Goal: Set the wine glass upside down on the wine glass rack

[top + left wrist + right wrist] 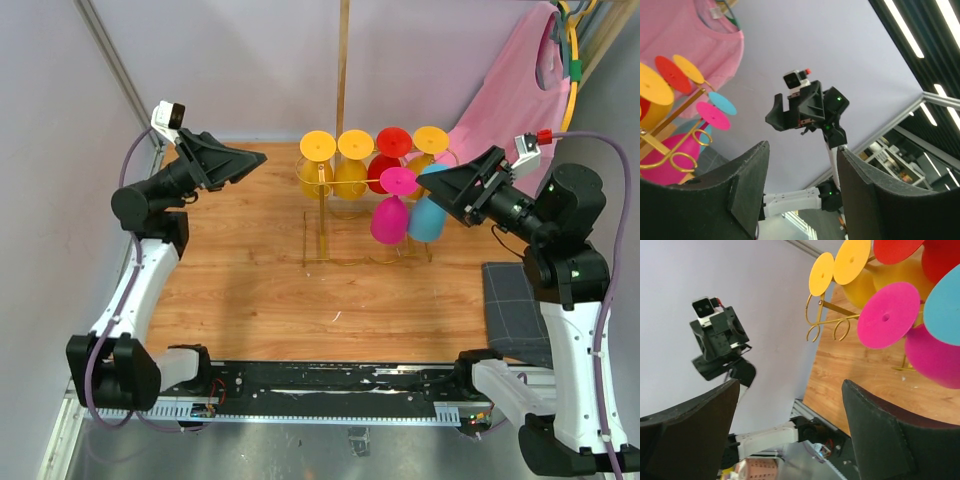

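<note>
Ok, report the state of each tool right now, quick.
Left tool: open, holding nothing.
Right tool: open, holding nothing.

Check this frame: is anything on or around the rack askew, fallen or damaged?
Nothing stands out. All six goblets hang upside down on the gold wine glass rack, and none has fallen to the table. The left gripper and right gripper are open and hold nothing.
</note>
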Controlling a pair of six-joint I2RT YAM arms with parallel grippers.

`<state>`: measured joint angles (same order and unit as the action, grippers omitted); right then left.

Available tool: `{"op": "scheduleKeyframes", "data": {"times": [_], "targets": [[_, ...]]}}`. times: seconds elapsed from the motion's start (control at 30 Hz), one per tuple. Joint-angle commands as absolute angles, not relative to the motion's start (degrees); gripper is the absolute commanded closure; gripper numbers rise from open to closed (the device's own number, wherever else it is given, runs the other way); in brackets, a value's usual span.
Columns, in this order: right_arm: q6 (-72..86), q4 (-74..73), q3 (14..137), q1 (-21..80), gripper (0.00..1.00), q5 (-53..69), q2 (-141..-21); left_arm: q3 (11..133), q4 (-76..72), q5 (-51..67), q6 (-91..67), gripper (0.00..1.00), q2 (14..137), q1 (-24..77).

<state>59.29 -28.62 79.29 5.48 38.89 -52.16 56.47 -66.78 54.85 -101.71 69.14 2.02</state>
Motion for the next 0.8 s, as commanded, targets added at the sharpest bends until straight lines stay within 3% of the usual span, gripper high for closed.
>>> {"op": "scheduleKeyframes", "data": {"times": [0.0,0.1,0.43,0.77], "targets": [[52.5,-29.8,79.7,5.0,0.12,36.3,-51.3,61.8,-34.2,56.2,-76.3,0.37,64.3,1.8],[50.2,-30.6,79.5,4.9,0.01,35.5,-51.4,63.5,-23.8,54.7,-68.7,0.32,62.6,1.8],[43.4,-33.1,80.6,4.8,0.01,32.5,-52.1,72.3,10.3,45.0,-43.9,0.22,60.1,2.2],[38.2,-39.6,83.8,4.7,0.01,27.8,-53.3,71.6,17.2,40.0,-38.8,0.01,58.0,3.1]]}}
